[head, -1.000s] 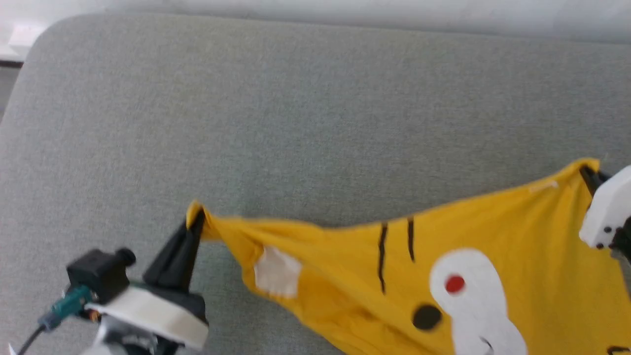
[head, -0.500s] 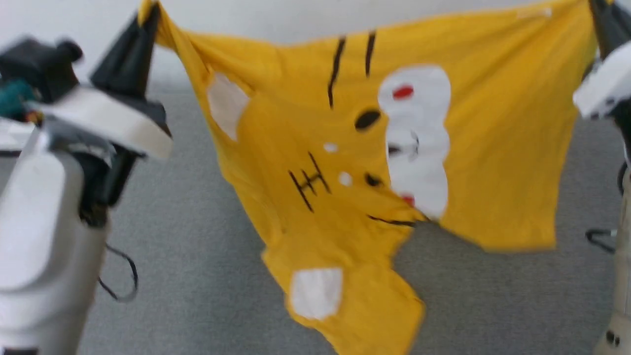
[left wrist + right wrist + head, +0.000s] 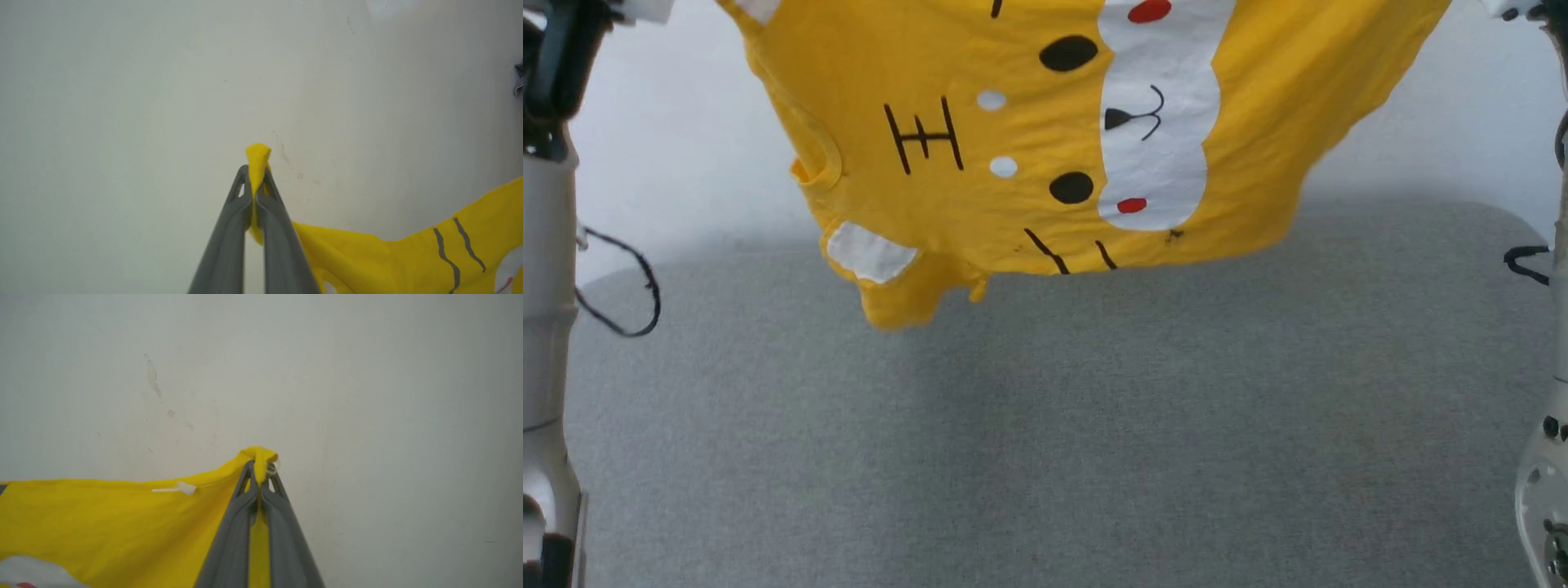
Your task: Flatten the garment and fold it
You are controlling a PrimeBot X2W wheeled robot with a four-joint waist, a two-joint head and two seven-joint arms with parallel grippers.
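The garment (image 3: 1029,147), a mustard-yellow T-shirt with white patches, black marks and red dots, hangs in the air above the grey surface (image 3: 1045,425), spread between both arms. In the left wrist view my left gripper (image 3: 256,171) is shut on a corner of the garment (image 3: 258,153), and the cloth trails away to the lower right. The right wrist view shows my right gripper (image 3: 259,467) shut on another corner of the garment (image 3: 122,522), with the cloth stretching left. Its lower end dangles free of the surface.
My pale forearms rise along the left edge (image 3: 547,327) and the right edge (image 3: 1543,457), each with a loose black cable. A plain pale wall (image 3: 670,147) stands behind the grey surface's rounded far edge.
Both grippers lifted the garment from low over the surface to high in the air, so it now hangs. The head camera's picture has also shifted.
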